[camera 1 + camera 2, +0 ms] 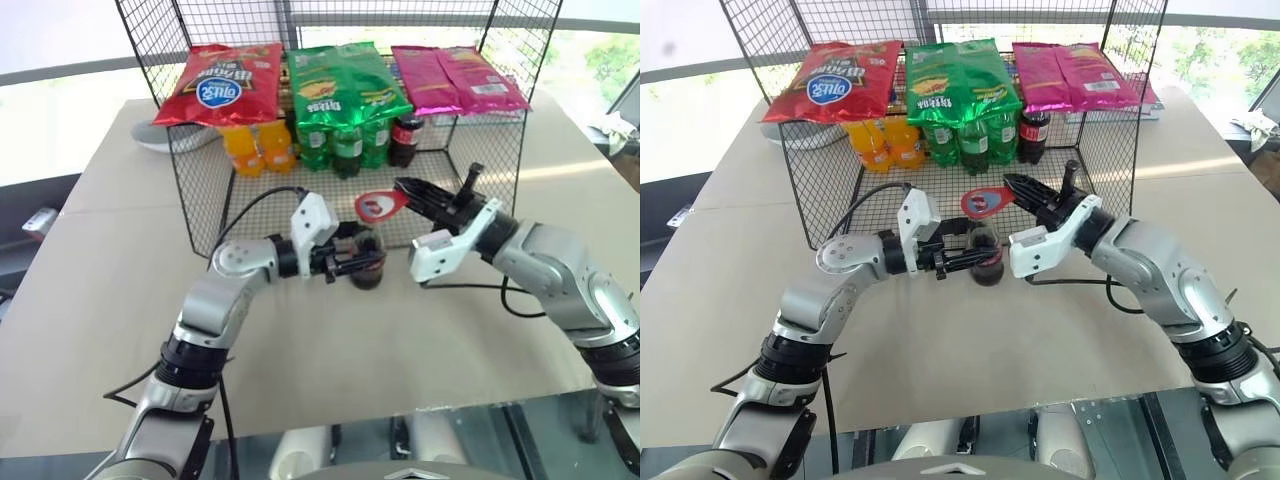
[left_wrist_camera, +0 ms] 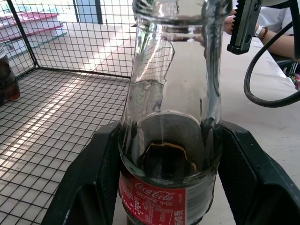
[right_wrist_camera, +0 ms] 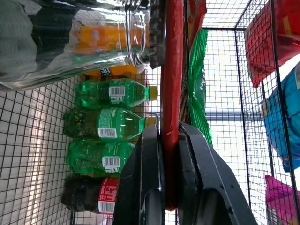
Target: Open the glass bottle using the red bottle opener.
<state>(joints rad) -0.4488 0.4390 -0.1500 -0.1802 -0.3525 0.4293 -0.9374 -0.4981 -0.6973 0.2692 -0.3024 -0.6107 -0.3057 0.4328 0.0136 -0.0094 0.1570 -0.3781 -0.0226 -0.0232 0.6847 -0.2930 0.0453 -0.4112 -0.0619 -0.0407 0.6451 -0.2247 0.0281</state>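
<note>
On the tan tabletop (image 1: 120, 300), just in front of the wire-mesh rack, the left gripper (image 1: 352, 262) reaches in level from the left, its two black fingers (image 2: 89, 187) set apart and clamped on either side of the glass bottle (image 2: 168, 154) at its lower body, just above the red label band. The bottle stands upright on the table with dark drink filling only the bottom part and the long clear neck rising empty above it. Just beside it on the right, the right gripper (image 1: 408, 190) comes in from the right and a little higher, its fingers (image 3: 145, 187) pressed together on the handle of the red bottle opener (image 1: 381, 205), which sticks out toward the left, its round head directly over the top of the bottle. In the right wrist view the metal cap sits against the flat side of the opener at the bottle's mouth. Behind them is the wire-mesh rack (image 1: 200, 190), whose floor holds orange soda bottles (image 1: 258, 146), green soda bottles (image 1: 345, 146) and a dark cola bottle (image 1: 405, 140). On top of the rack lie a red snack bag (image 1: 220, 84), a green snack bag (image 1: 342, 80) and pink snack bags (image 1: 458, 78). A person's arm (image 2: 281, 42) rests at the table's far side in the left wrist view.
</note>
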